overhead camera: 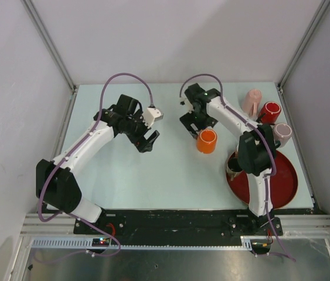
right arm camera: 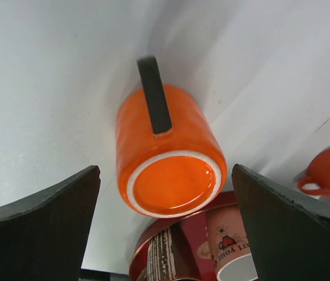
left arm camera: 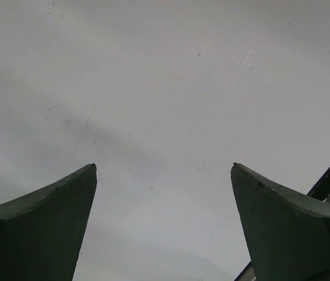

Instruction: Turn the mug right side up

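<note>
The orange mug (overhead camera: 206, 141) stands upside down on the pale table, right of centre. In the right wrist view the mug (right arm camera: 170, 152) shows its glazed base with a white ring, and its black handle (right arm camera: 154, 102) points away from the camera. My right gripper (overhead camera: 197, 127) is open just behind the mug; in its own view the right gripper (right arm camera: 165, 170) has one finger on each side of the mug's base, not touching it. My left gripper (overhead camera: 148, 141) is open and empty over bare table left of centre, and its own view (left arm camera: 163, 167) shows only table.
A round red tray (overhead camera: 285, 186) lies at the front right with a mug (overhead camera: 233, 165) on it beside the right arm. A pink mug (overhead camera: 251, 100), a red mug (overhead camera: 269, 111) and a pale mug (overhead camera: 282, 133) stand at the back right. Walls enclose the table.
</note>
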### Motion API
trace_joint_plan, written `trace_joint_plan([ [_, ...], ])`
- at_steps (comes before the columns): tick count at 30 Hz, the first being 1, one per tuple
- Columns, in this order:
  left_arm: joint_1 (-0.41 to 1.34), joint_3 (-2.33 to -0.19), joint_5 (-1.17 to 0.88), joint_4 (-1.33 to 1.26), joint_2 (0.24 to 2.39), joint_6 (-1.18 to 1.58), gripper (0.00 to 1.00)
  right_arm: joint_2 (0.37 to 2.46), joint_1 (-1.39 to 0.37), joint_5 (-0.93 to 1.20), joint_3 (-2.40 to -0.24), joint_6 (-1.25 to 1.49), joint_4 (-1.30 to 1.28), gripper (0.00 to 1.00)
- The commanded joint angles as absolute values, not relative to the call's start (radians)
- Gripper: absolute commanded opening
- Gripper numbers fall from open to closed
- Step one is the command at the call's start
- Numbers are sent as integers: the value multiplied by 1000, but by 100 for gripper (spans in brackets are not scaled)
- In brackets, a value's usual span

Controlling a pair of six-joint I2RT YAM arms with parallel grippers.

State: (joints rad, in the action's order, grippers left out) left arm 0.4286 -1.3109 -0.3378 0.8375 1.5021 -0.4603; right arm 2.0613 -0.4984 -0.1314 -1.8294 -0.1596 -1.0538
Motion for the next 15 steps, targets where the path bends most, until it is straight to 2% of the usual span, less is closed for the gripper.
trace_joint_plan([
  [1, 422, -1325, -382, 814, 1465, -457, 100, 2133, -534, -170, -2054, -288, -1157, 99],
  [8, 415, -1310, -372, 815, 1439, -462, 100, 2278, -560, -116, -2163, -414, -1202, 99],
  [15, 388, -1325, -374, 813, 1446, -454, 100, 2382, -553, -132, -2194, -469, -1162, 94],
])
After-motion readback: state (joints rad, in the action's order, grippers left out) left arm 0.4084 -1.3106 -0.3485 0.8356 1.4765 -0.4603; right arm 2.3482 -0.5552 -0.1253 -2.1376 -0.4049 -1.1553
